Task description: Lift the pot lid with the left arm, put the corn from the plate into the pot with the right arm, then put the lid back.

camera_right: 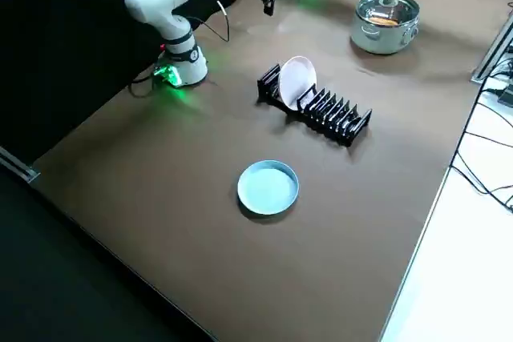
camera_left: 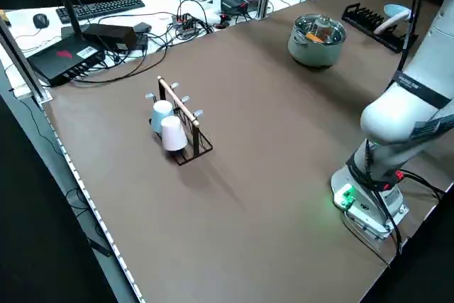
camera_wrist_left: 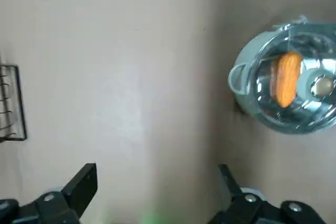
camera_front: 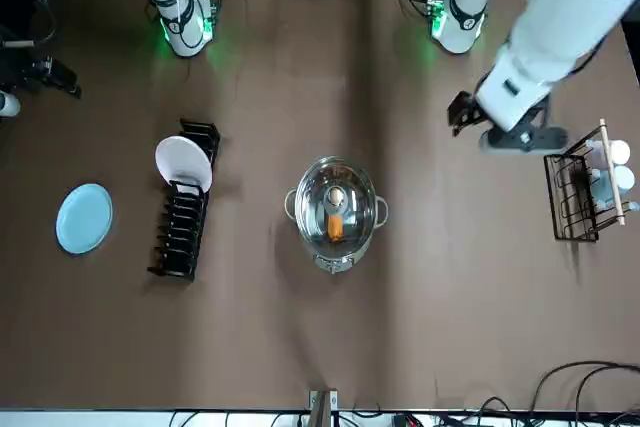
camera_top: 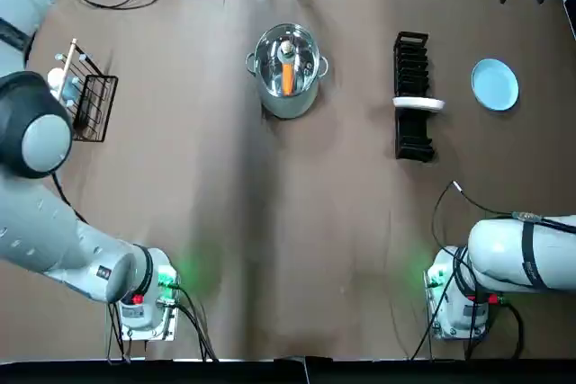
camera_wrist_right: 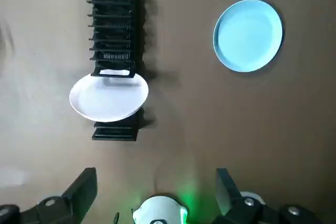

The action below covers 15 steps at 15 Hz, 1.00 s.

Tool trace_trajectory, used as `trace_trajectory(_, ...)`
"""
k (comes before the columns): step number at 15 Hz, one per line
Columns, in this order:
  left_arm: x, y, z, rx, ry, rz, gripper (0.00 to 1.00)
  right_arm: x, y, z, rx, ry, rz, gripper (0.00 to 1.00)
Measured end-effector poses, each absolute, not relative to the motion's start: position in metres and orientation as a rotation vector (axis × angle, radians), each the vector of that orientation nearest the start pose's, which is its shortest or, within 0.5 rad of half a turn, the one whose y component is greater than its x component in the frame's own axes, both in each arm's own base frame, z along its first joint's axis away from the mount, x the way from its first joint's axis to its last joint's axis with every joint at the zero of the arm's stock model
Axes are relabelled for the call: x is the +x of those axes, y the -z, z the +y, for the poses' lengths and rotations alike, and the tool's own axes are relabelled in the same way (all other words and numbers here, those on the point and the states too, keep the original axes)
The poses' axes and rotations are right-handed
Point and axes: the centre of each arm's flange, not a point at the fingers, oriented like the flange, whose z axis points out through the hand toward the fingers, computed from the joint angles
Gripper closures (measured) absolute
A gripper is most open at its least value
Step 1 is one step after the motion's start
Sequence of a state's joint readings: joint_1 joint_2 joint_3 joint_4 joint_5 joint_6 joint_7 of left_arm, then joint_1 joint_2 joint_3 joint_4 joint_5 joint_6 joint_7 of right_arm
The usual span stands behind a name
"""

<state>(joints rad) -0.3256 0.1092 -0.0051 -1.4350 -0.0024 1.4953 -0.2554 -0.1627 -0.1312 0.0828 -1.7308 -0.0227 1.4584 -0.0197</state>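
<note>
While both arms are hanging clear of the work, the pot (camera_top: 288, 103) is sitting toward the far edge of the desk (camera_top: 270, 240), about midway between its left and right edges. On the pot's rim the glass lid (camera_top: 302, 53) is resting closed, knob up. Inside, the corn (camera_top: 287, 78) is lying under the lid and showing orange through the glass beside the knob.

Over the left half, the left gripper (camera_wrist_left: 157, 170) is hovering above bare desk between the cup rack (camera_top: 90, 110) and the pot, well apart from the lid. Its fingers (camera_wrist_left: 84, 182) are standing wide apart and gripping nothing. Out by the desk's right edge, the right gripper (camera_wrist_right: 156, 172) is hovering high. Its fingers (camera_wrist_right: 86, 184) are likewise spread wide and holding nothing.

Near the far right corner, the blue plate (camera_top: 495, 84) is lying flat. Between the blue plate and the pot, the black dish rack (camera_top: 411, 137) is standing with its length running from the far edge toward the near one. A white plate (camera_top: 419, 103) is standing on edge in one of its slots.

By the left edge, the cup rack is carrying two pale cups (camera_left: 170, 134) side by side.
</note>
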Motion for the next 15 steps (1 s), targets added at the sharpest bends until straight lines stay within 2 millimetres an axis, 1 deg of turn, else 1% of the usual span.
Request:
trace_trajectory(2, 0.542, -0.632, -0.158, -3.134, -0.084, 0.205, 0.0, 0.501, -0.613, -0.046, -3.153, -0.166, 0.123, 0.0)
trace_trajectory(4, 0.535, -0.637, -0.135, -3.143, -0.089, 0.237, 0.0, 0.505, -0.616, -0.05, -3.108, -0.099, 0.148, 0.0)
trace_trajectory(5, 0.533, -0.637, -0.131, -3.145, -0.091, 0.243, 0.0, 0.506, -0.617, -0.051, -3.093, -0.079, 0.153, 0.0)
trace_trajectory(8, 0.531, -0.635, -0.132, -3.143, -0.103, 0.249, 0.0, 0.509, -0.614, -0.041, -3.082, -0.066, 0.127, 0.0)
trace_trajectory(10, 0.53, -0.633, -0.13, -3.143, -0.118, 0.221, 0.0, 0.51, -0.612, -0.038, -3.083, -0.062, 0.118, 0.0)
trace_trajectory(15, 0.531, -0.632, -0.124, -3.143, -0.128, 0.195, 0.0, 0.514, -0.602, -0.046, -3.082, -0.04, 0.143, 0.0)
